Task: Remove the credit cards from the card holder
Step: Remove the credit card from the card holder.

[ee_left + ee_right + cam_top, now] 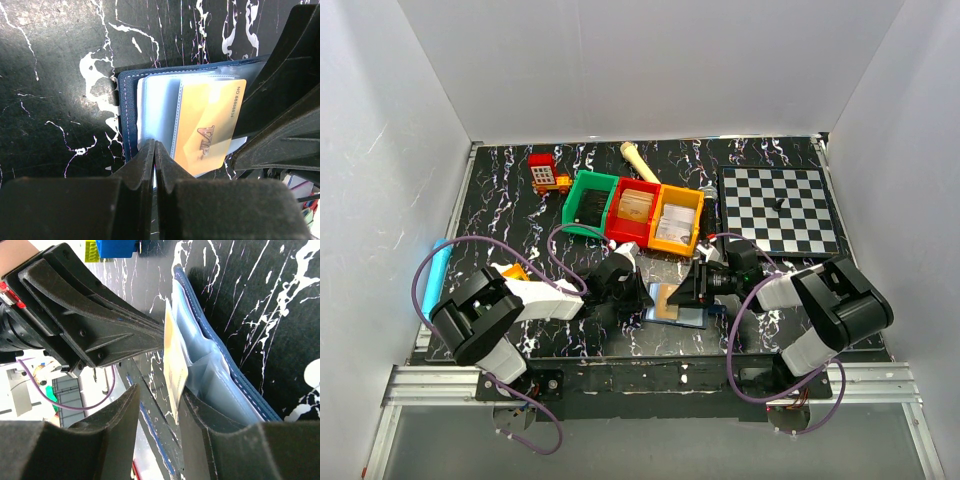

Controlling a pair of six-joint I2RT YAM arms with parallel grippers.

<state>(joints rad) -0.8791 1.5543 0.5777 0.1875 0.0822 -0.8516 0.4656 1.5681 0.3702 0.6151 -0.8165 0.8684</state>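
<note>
— Where's the card holder [129,115]?
— Open on the bench [50,75] between both hands, with a yellow card [207,125] partly in a clear sleeve.
— And the hands?
— The left hand [155,165] is pinched together on the sleeve's edge. The right hand [161,392] is apart, astride the card's end.
— Advice?
— Close squarely on the card, then pull along the sleeve while the left pins it. Only the right wrist view shows the card standing off the sleeves.

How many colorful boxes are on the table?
3. A green box, a red box and a yellow box stand side by side near the table's back, left of the checkerboard. None seems hidden.
</note>
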